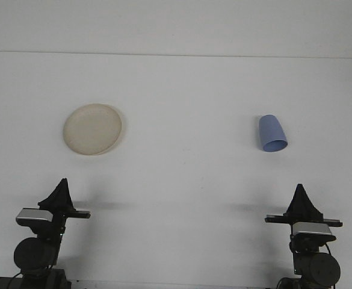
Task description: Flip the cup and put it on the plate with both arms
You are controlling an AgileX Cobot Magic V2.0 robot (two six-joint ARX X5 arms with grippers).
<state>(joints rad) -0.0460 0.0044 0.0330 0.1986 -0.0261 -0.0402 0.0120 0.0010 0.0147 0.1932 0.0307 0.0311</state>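
1. Front view shows a white table [182, 180] with a cream plate [93, 129] on its left half.
2. On the right half, well apart from the plate, a blue cup [272, 133] lies on its side, wide mouth toward the robot.
3. At the near edge, the left gripper [60, 191] points up with its fingers pressed together, holding nothing.
4. Opposite, the right gripper [300, 196] stands likewise, fingers together and empty.

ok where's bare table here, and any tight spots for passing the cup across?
Widest bare patch: the middle of the table, between the plate and the blue cup. Also bare: the strip behind both up to the back edge, and the near band between the left gripper and right gripper. Nothing is crowded; plate and cup stand far apart.
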